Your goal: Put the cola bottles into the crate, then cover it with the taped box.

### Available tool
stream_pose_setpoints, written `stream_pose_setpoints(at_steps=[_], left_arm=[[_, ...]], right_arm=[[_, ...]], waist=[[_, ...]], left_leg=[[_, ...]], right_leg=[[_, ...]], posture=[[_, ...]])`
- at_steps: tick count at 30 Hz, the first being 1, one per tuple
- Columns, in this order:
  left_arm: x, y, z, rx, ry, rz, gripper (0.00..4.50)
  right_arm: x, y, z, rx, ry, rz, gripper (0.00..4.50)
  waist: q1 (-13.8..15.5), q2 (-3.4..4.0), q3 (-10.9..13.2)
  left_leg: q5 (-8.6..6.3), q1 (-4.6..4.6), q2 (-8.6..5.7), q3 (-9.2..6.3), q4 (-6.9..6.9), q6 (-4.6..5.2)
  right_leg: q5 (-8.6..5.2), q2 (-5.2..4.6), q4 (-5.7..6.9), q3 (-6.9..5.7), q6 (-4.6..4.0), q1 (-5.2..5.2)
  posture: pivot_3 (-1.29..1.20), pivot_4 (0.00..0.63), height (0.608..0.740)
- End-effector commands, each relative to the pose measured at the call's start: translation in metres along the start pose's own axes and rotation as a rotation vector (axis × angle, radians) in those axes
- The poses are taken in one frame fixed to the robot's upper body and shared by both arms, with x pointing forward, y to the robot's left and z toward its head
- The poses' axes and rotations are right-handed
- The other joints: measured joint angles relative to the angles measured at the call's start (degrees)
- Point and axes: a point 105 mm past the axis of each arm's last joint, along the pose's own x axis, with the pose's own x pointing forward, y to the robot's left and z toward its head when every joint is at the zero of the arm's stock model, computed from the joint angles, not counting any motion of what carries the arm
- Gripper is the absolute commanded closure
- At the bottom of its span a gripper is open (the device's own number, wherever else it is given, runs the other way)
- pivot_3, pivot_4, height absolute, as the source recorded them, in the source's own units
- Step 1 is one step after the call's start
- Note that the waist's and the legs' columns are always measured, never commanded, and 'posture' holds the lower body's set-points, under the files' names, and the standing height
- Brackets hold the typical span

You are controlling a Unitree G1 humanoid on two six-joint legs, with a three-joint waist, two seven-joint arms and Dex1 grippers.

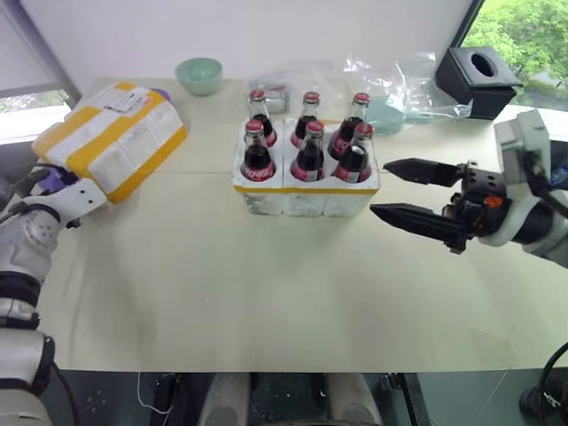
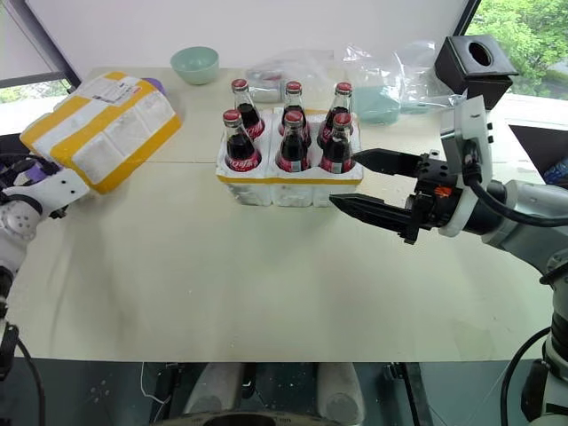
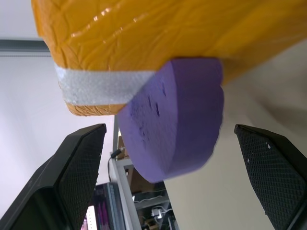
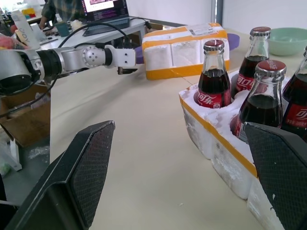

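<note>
Left eye view: the six cola bottles (image 1: 308, 142) stand upright in two rows of three in the wells of the crate (image 1: 306, 195), which sits on the table (image 1: 266, 293) near its middle; the taped box (image 1: 115, 135) lies tilted at the table's left side, with a purple foam piece (image 1: 161, 93) showing at its far edge; the left gripper (image 1: 55, 185) is at the box's near corner, its jaws hidden there; the right gripper (image 1: 404, 191) hangs level just right of the crate, jaws spread wide and holding nothing; a pale green bowl (image 1: 199, 74) stands at the far edge, clear plastic bags (image 1: 390, 84) lie behind the crate, and a black tissue box (image 1: 476, 80) sits at the far right. Left wrist view: the left gripper's jaws stand wide on either side of a purple foam piece (image 3: 177, 115) that sticks out from the end of the yellow-taped box (image 3: 168, 33); neither finger touches it. Right wrist view: the two black fingers (image 4: 72, 182) are spread wide, the crate (image 4: 216, 143) with its bottles (image 4: 211, 74) between and beyond them; the left arm (image 4: 72, 60) reaches to the taped box (image 4: 184, 50) across the table.
</note>
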Motion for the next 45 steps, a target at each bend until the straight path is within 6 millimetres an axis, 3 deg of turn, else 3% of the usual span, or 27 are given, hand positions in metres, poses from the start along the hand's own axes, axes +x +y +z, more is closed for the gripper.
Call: stream_pose_setpoints(at_steps=[1, 4, 6, 7, 12, 14, 19, 23, 28, 31, 33, 37, 45], left_arm=[[0.003, 0.007, 0.002, 0.012, 0.001, 0.034, 0.00], [0.005, 0.006, 0.003, -0.007, 0.006, 0.038, 0.00], [0.006, 0.004, 0.004, -0.027, 0.008, 0.032, 0.53], [0.006, 0.003, 0.004, -0.033, 0.007, 0.026, 0.85], [0.007, 0.000, 0.005, -0.053, 0.012, 0.023, 3.36], [0.007, 0.000, 0.005, -0.056, 0.016, 0.024, 4.02], [0.008, 0.010, 0.008, -0.058, 0.006, 0.039, 4.02], [0.007, 0.030, 0.009, -0.061, -0.010, 0.083, 4.02], [0.002, 0.073, 0.021, -0.083, -0.080, 0.177, 4.02], [-0.006, 0.107, 0.053, -0.138, -0.237, 0.221, 4.02], [-0.013, 0.119, 0.074, -0.186, -0.352, 0.221, 4.02], [-0.034, 0.150, 0.112, -0.107, -0.534, 0.270, 4.02], [-0.082, 0.169, 0.189, -0.153, -0.945, 0.252, 4.02]], right_arm=[[-0.006, 0.004, 0.012, -0.049, -0.032, -0.007, 0.11], [-0.008, 0.003, 0.011, -0.055, -0.026, -0.019, 0.11], [-0.009, 0.002, 0.011, -0.057, -0.025, -0.027, 0.00], [-0.010, 0.001, 0.011, -0.057, -0.024, -0.031, 0.00], [-0.014, -0.001, 0.010, -0.058, -0.018, -0.051, 0.00], [-0.015, -0.001, 0.010, -0.058, -0.018, -0.055, 0.00], [-0.015, -0.003, 0.009, -0.059, -0.019, -0.061, 0.00], [-0.017, -0.005, 0.009, -0.059, -0.019, -0.070, 0.00], [-0.024, -0.009, 0.007, -0.017, -0.015, -0.085, 0.00], [-0.030, -0.015, 0.002, -0.034, 0.023, -0.122, 0.00], [-0.033, -0.016, -0.001, -0.035, 0.038, -0.130, 0.00], [-0.041, -0.017, -0.003, -0.031, 0.060, -0.147, 0.00], [-0.043, -0.019, -0.011, -0.009, 0.066, -0.171, 0.00]], waist=[[0.0, -0.03, 0.0], [-0.1, -0.04, 0.0], [-0.1, -0.04, 0.0], [-0.1, -0.04, 0.0], [0.0, -0.06, 0.0], [0.0, -0.05, 0.0], [0.0, -0.06, 0.0], [0.0, -0.06, 0.0], [0.0, -0.17, -0.1], [0.2, -0.19, -0.1], [0.5, -0.21, -0.1], [0.7, -0.21, -0.1], [0.1, -0.21, -0.1]], left_leg=[[0.00, 0.00, 0.00, 0.00, 0.00, 0.00], [0.00, 0.00, 0.00, 0.00, 0.00, 0.00], [0.00, 0.01, 0.00, 0.00, 0.00, 0.00], [0.00, 0.01, 0.00, 0.00, 0.01, 0.00], [0.00, 0.01, 0.00, 0.01, 0.01, 0.00], [0.00, 0.02, 0.00, 0.02, 0.02, 0.00], [0.00, 0.04, 0.00, 0.02, 0.02, 0.00], [0.00, 0.03, 0.00, 0.02, 0.03, 0.00], [0.00, 0.01, 0.00, 0.01, 0.03, 0.00], [0.00, -0.01, 0.00, 0.01, 0.04, -0.01], [0.01, -0.02, -0.01, 0.01, 0.05, -0.01], [0.01, -0.02, -0.01, 0.02, 0.05, -0.01], [0.01, 0.00, 0.00, 0.02, 0.06, 0.00]], right_leg=[[0.01, 0.00, 0.00, 0.00, 0.01, 0.00], [0.01, 0.00, 0.02, 0.00, 0.02, 0.00], [0.01, 0.00, 0.03, 0.00, 0.02, 0.00], [0.01, 0.00, 0.03, 0.00, 0.02, 0.00], [0.01, 0.00, 0.03, 0.01, 0.02, 0.01], [0.01, -0.01, 0.04, 0.01, 0.02, 0.01], [0.01, 0.00, 0.06, 0.01, 0.02, 0.02], [0.01, 0.00, 0.06, 0.01, 0.02, 0.02], [0.02, 0.00, 0.05, 0.00, 0.02, 0.01], [0.02, 0.00, 0.05, 0.00, 0.02, 0.01], [0.02, -0.01, 0.03, 0.00, 0.02, 0.02], [0.02, -0.01, 0.01, 0.01, 0.02, 0.02], [0.02, 0.00, 0.04, 0.01, 0.02, 0.04]], posture=[[0.00, 0.150, 0.739], [0.00, 0.150, 0.739], [0.00, 0.150, 0.739], [0.00, 0.150, 0.739], [0.00, 0.150, 0.739], [0.00, 0.150, 0.739], [0.00, 0.150, 0.739], [0.00, 0.150, 0.739], [0.00, 0.150, 0.739], [0.00, 0.150, 0.739], [0.00, 0.150, 0.739], [0.00, 0.150, 0.739], [0.00, 0.150, 0.739]])
